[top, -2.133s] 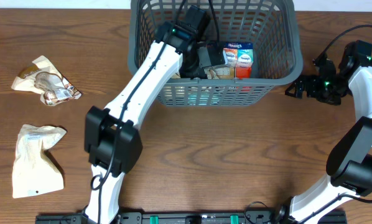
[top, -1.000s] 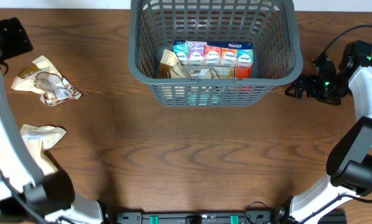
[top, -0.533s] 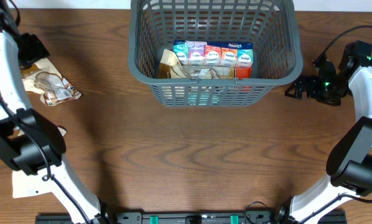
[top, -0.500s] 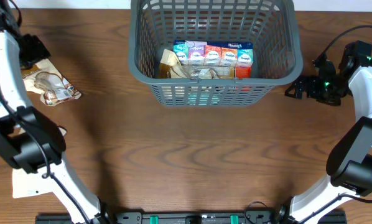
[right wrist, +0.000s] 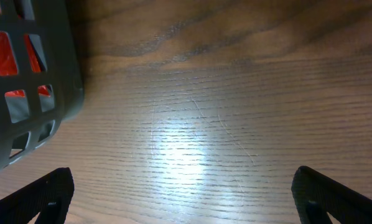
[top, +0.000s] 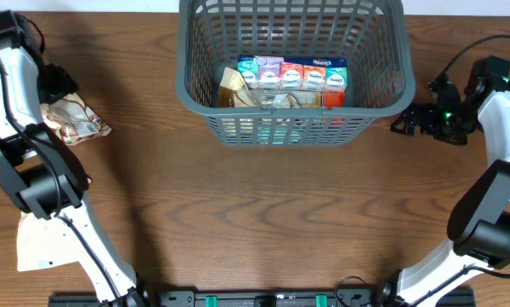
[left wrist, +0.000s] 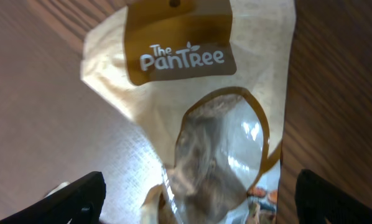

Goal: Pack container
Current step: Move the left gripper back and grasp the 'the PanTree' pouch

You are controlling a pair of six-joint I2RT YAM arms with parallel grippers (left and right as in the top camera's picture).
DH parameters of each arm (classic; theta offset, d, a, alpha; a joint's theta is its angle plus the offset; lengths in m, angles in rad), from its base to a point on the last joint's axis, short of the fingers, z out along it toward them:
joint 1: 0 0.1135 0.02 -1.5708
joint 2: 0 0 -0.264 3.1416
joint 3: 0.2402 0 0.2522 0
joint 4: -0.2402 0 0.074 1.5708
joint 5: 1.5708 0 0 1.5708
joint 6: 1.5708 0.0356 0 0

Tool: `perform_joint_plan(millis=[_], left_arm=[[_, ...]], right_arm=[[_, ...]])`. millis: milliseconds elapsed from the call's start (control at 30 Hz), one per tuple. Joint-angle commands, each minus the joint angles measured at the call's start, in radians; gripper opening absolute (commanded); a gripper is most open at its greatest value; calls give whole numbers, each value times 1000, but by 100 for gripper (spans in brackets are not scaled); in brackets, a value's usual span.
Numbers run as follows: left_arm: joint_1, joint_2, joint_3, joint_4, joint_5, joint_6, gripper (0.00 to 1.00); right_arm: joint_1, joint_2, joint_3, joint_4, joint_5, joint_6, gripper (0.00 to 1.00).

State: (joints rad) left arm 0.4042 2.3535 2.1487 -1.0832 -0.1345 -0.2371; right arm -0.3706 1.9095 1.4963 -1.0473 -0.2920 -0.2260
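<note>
**Overhead view, left to right.** On the wooden table [top: 281, 213], at the near left edge, lies a crumpled cream pouch [top: 35, 243], partly covered by the left arm. Farther back lies a second pouch, The PanTree snack pouch [top: 78, 121], cream and brown with a clear window. The left gripper [top: 57, 85] hangs directly over its far end.

The container [top: 293, 109], a dark grey lattice basket, stands at the far middle of the table, well apart from both pouches. Inside it, a brown pouch [top: 231, 86] leans at the left. Beside it, a row of small cartons [top: 292, 74] stands side by side, the rightmost one teal and white. The right gripper [top: 400, 124] sits just beside the basket's near right corner, outside it, fingers pointing toward the basket.

**Left wrist view.** The PanTree snack pouch [left wrist: 192, 112] fills the frame, logo uppermost and window below. The left gripper [left wrist: 198, 196] is released. Its fingertips [left wrist: 80, 193] stand wide, one on each side of the pouch, and neither presses it.

**Right wrist view.** The container [right wrist: 30, 81] shows only one rounded corner at the left, with a red carton [right wrist: 4, 53] visible through the slots. The right gripper [right wrist: 180, 199] is spread fully apart over bare wood and grasps nothing.
</note>
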Motion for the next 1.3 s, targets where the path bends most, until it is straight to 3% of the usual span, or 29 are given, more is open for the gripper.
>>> perform_joint_plan(millis=[0, 500, 533, 667, 733, 767, 1267], left_arm=[[10, 37, -8, 14, 20, -31, 86], [16, 138, -13, 33, 48, -39, 85], [16, 138, -13, 35, 48, -39, 78], [16, 138, -13, 38, 48, -39, 30], [16, 138, -13, 38, 48, -39, 19], [16, 138, -13, 38, 48, -39, 6], [-3, 34, -11, -8, 173, 2, 6]], right_arm=[[5, -3, -2, 0, -10, 1, 99], [5, -3, -2, -8, -10, 2, 99], [5, -3, -2, -8, -10, 2, 99], [5, -3, -2, -8, -10, 2, 99], [5, -3, -2, -8, -10, 2, 99], [5, -3, -2, -9, -10, 2, 99], [5, -3, -2, -15, -10, 8, 99]])
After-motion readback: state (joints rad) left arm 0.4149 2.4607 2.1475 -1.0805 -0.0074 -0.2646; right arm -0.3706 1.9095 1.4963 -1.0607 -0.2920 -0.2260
